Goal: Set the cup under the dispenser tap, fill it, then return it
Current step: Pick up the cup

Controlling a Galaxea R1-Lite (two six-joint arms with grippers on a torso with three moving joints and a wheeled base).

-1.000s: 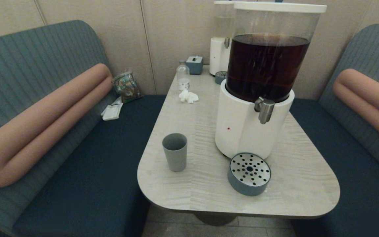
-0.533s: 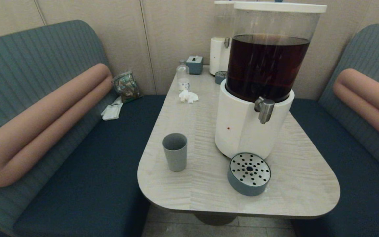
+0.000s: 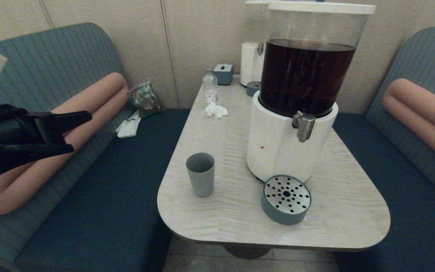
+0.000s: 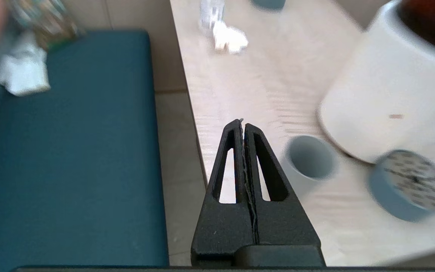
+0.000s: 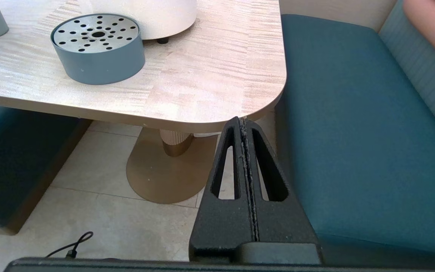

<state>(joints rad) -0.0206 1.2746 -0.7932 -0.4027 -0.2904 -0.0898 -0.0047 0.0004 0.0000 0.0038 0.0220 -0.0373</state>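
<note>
The grey-green cup [image 3: 201,174] stands upright and empty on the table's [image 3: 240,219] front left part, left of the large dispenser [image 3: 278,151]. The steel tap [image 3: 303,126] juts from the white base, under the tank of dark brown liquid, and only the drip tray stands beneath it. My left arm [image 3: 13,136] reaches in from the left over the bench, well short of the cup. In the left wrist view the left gripper [image 4: 242,122] is shut and empty, with the cup [image 4: 308,162] just beyond its tip. My right gripper [image 5: 243,120] hangs shut and empty below the table's front right corner.
A round blue-grey drip tray [image 3: 286,199] with a perforated steel top sits in front of the dispenser. At the back of the table are a crumpled tissue [image 3: 216,110], a small bottle [image 3: 210,87], a tissue box [image 3: 223,73] and a smaller white dispenser [image 3: 250,64]. Benches flank the table.
My left arm has come into the head view from the left, over the bench. The cup, the tray and the dispenser have not moved.
</note>
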